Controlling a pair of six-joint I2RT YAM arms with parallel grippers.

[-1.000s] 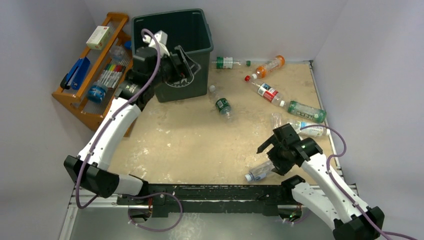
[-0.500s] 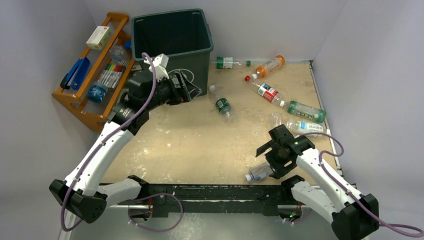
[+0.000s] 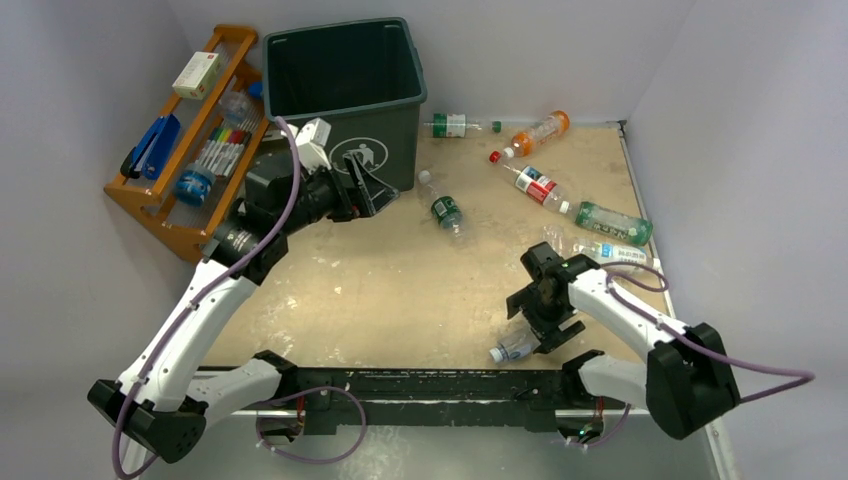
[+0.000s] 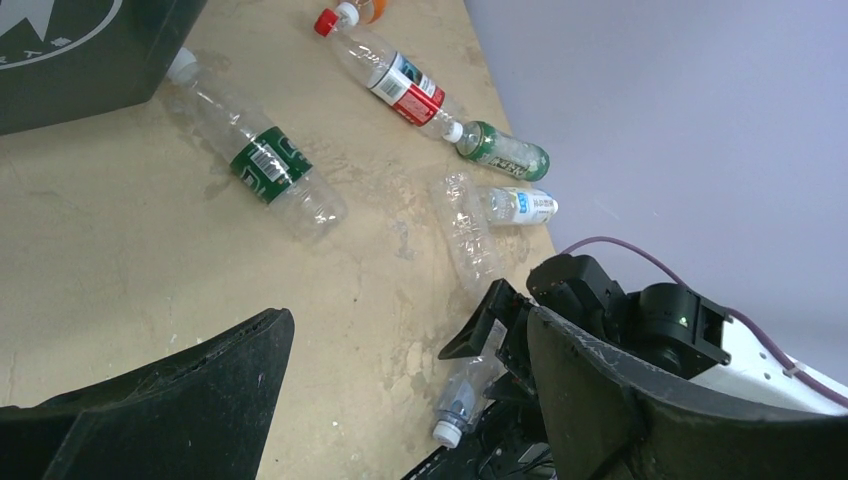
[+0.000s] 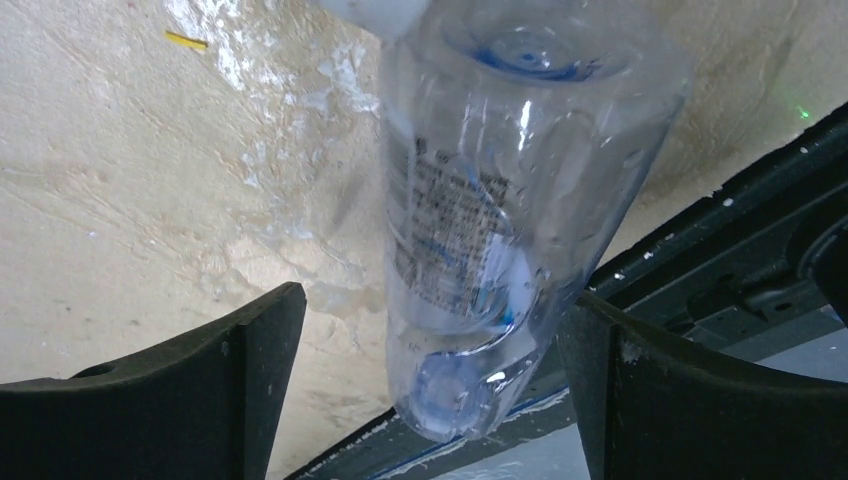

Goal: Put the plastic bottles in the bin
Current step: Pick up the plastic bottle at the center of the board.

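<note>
The dark green bin (image 3: 345,75) stands at the back left. My left gripper (image 3: 372,192) hangs open and empty just in front of its symbol, fingers (image 4: 240,370) wide apart. A clear bottle with a blue label (image 3: 515,348) lies at the near table edge. My right gripper (image 3: 535,325) is open and straddles this bottle (image 5: 480,220), its right finger (image 5: 640,390) close against it. More plastic bottles lie around: a green-labelled one (image 3: 443,207), an orange one (image 3: 540,130), a red-labelled one (image 3: 537,185), a green one (image 3: 612,222).
An orange wooden rack (image 3: 190,130) with markers and boxes leans at the far left. One bottle (image 3: 455,125) lies by the back wall, and two clear ones (image 3: 615,257) lie near the right wall. The black base rail (image 3: 420,385) runs along the near edge.
My left gripper has come away from the bin's rim and out in front of it. My right gripper has lowered around the bottle at the near edge.
</note>
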